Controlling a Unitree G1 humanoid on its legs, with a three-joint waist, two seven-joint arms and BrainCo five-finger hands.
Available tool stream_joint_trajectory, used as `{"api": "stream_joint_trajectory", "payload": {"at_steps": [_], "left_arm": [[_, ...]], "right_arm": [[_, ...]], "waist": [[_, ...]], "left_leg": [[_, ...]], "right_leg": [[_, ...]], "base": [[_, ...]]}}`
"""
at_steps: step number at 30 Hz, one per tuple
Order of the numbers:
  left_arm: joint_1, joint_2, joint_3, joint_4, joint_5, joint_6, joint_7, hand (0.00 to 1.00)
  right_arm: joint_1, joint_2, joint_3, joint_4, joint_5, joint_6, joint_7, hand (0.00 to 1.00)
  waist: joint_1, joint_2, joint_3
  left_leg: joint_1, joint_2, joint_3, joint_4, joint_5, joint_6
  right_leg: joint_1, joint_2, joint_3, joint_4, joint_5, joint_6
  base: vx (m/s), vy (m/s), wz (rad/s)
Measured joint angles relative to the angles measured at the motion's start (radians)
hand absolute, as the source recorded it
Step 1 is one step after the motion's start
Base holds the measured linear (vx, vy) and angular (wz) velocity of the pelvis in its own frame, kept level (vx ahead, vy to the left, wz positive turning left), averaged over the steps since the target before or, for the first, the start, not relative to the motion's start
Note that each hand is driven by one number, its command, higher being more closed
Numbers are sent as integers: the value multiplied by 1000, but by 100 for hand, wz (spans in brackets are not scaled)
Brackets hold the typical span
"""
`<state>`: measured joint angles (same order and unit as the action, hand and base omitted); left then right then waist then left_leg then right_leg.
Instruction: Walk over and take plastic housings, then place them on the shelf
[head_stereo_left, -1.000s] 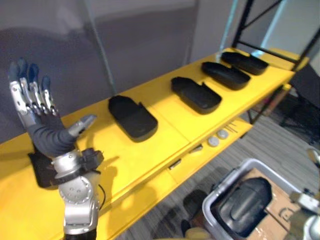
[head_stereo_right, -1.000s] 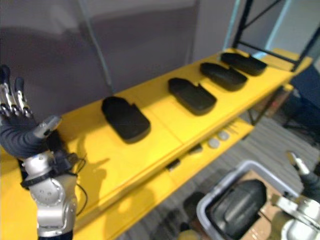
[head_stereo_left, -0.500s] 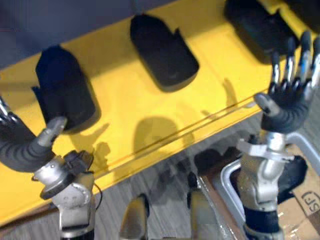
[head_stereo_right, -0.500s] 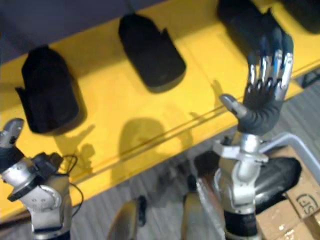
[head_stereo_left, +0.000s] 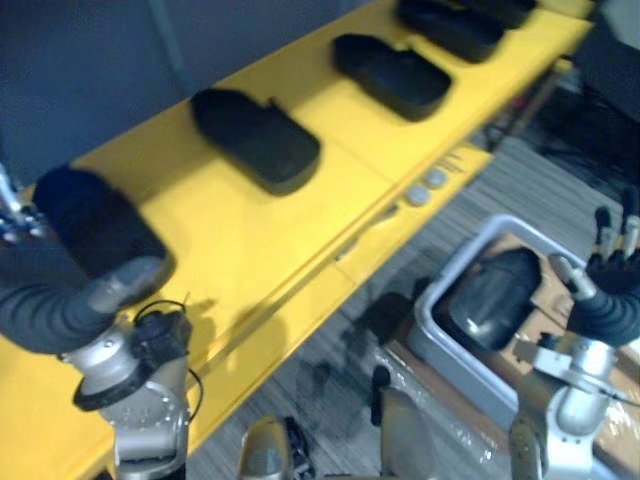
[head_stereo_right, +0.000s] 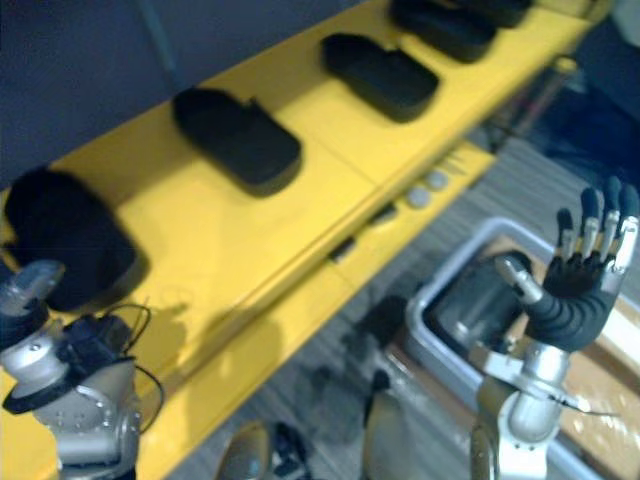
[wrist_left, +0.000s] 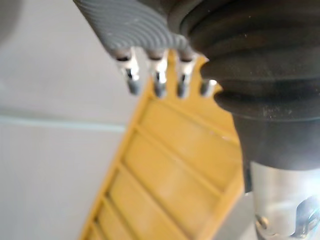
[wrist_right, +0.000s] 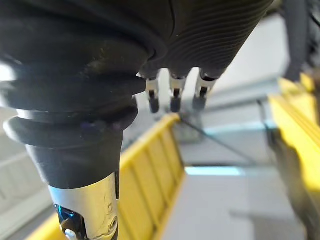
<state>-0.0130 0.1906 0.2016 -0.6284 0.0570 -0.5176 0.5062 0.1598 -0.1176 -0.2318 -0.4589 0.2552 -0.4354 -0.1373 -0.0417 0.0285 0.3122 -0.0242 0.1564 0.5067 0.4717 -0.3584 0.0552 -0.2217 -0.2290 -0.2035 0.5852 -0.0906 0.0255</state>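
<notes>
Several black plastic housings lie in a row on the yellow shelf (head_stereo_left: 330, 210): one at the left end (head_stereo_left: 95, 230), one in the middle (head_stereo_left: 257, 138), another further right (head_stereo_left: 392, 75). One more housing (head_stereo_left: 492, 300) sits in a grey bin (head_stereo_right: 432, 300) on the floor at the lower right. My left hand (head_stereo_left: 45, 300) is raised in front of the leftmost housing, fingers (wrist_left: 156, 80) straight, holding nothing. My right hand (head_stereo_right: 578, 295) is upright beside the bin, fingers spread, also holding nothing.
A cardboard box (head_stereo_right: 622, 335) lies in the bin. The shelf's lower yellow ledge (head_stereo_left: 430, 185) sticks out toward the bin. Grey striped floor (head_stereo_left: 330, 350) runs between the shelf and the bin. A grey wall stands behind the shelf.
The whole picture has swung, so the camera moved. My right hand, raised before the shelf half a second ago, is now lower, by the bin. Both hands stay open.
</notes>
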Motion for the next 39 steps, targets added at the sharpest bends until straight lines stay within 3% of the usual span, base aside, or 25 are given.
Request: {"api": "stream_joint_trajectory", "payload": {"at_steps": [3, 4, 5, 6, 7, 9, 13, 16, 19, 23, 24, 26, 28, 32, 33, 35, 38, 39], "left_arm": [[21, 1, 97, 23, -1, 69, -8, 0], [44, 6, 150, 22, -10, 80, -11, 0], [57, 1, 171, 23, -13, 85, -12, 0], [77, -6, 185, 23, -19, 89, -16, 0], [96, -6, 190, 23, -21, 90, -39, 0], [104, 0, 195, 20, -36, 88, -81, 0], [131, -3, 235, 19, -105, 67, -102, 0], [123, -7, 204, 39, -172, 60, -196, 0], [129, -32, 93, 84, -177, 53, -270, 0], [126, -61, -122, 143, -181, 56, -348, 0], [103, -59, -201, 203, -207, 75, -397, 0], [59, -52, -273, 270, -198, 102, -449, 0], [15, -18, -386, 308, -205, 154, -537, 0], [-65, 38, -583, 319, -213, 195, -663, 0], [-88, 38, -622, 319, -214, 202, -678, 0], [-154, 28, -712, 349, -236, 277, -682, 0], [-190, -20, -764, 467, -233, 349, -642, 0], [-203, -46, -777, 556, -199, 387, -600, 0]], "right_arm": [[-90, -56, 6, 80, -90, 1, 40, 0], [-198, -124, 29, 134, -93, 2, 56, 0], [-265, -169, 43, 168, -94, 2, 60, 0], [-369, -243, 68, 217, -93, 7, 67, 0], [-484, -324, 96, 277, -92, 30, 59, 0], [-547, -389, 94, 312, -91, 75, 23, 0], [-477, -381, 25, 311, -70, 109, -43, 0], [-392, -269, -81, 316, -33, 155, -95, 0], [-300, -152, -143, 324, -13, 171, -132, 0], [-273, -124, -183, 326, -11, 172, -154, 0], [-297, -140, -176, 357, -7, 175, -169, 0], [-341, -166, -170, 426, 36, 187, -178, 0], [-420, -210, -141, 559, 91, 223, -197, 0], [-571, -268, -67, 806, 126, 226, -235, 0], [-616, -282, -47, 873, 128, 224, -237, 0], [-726, -305, 1, 1022, 142, 224, -235, 0], [-838, -308, 64, 1165, 142, 234, -230, 0], [-890, -313, 87, 1227, 142, 247, -229, 0]], "waist": [[34, -25, -50], [61, -51, -66], [77, -50, -70], [107, -31, -83], [120, -6, -97], [120, -13, -123], [124, -42, -134], [116, -86, -57], [113, -106, -31], [64, -63, 36], [53, -33, 54], [46, -4, 70], [32, 6, 79], [29, 19, 86], [29, 28, 91], [29, 57, 105], [36, 64, 106], [45, 64, 106]], "left_leg": [[26, -5, 88, -81, 62, -20], [8, -22, 32, -64, 72, -29], [-2, -29, -26, -61, 74, -33], [-16, -27, -98, -70, 72, -41], [-15, -18, -158, -103, 77, -89], [-12, -10, -184, -137, 95, -118], [-52, 38, -244, -74, 94, -137], [-85, 63, -325, 11, 87, -147], [-151, 56, -337, 12, 89, -155], [-171, -9, -322, -78, 146, -142], [-178, -23, -293, -108, 171, -136], [-189, -27, -279, -112, 183, -124], [-194, -29, -276, -110, 188, -116], [-187, -43, -285, -118, 190, -113], [-186, -49, -287, -119, 190, -111], [-183, -72, -301, -131, 201, -95], [-187, -84, -302, -146, 210, -85], [-190, -86, -303, -148, 212, -84]], "right_leg": [[111, -69, -87, -51, -54, -10], [138, -66, -79, -148, -44, 36], [147, -42, -79, -201, -46, 50], [160, -4, -62, -289, -7, 107], [180, 40, -44, -389, 46, 101], [217, 74, -43, -495, 102, 95], [220, 129, -48, -500, 111, 74], [203, 141, -74, -397, 55, 49], [115, 128, -71, -344, 23, 40], [70, 73, -62, -382, 57, 63], [50, 66, -41, -420, 100, 65], [47, 67, -37, -454, 144, 63], [48, 68, -33, -476, 174, 67], [52, 58, -33, -476, 178, 66], [54, 53, -33, -476, 180, 69], [67, 40, -41, -485, 186, 79], [67, 32, -41, -504, 200, 85], [67, 32, -43, -512, 205, 85]], "base": [[-92, -133, -114], [-59, -183, -150], [-86, -248, -163], [-96, -203, -146], [-121, -252, -111], [-62, -128, -34], [-31, -88, 5], [-121, -8, 34], [-192, -34, 9], [-136, 41, -4], [-56, 56, -31], [-27, 55, -27], [-1, 48, -9], [20, 43, 3], [-9, 47, 13], [-29, 45, 20], [-46, 38, 7], [-53, 18, 2]]}}
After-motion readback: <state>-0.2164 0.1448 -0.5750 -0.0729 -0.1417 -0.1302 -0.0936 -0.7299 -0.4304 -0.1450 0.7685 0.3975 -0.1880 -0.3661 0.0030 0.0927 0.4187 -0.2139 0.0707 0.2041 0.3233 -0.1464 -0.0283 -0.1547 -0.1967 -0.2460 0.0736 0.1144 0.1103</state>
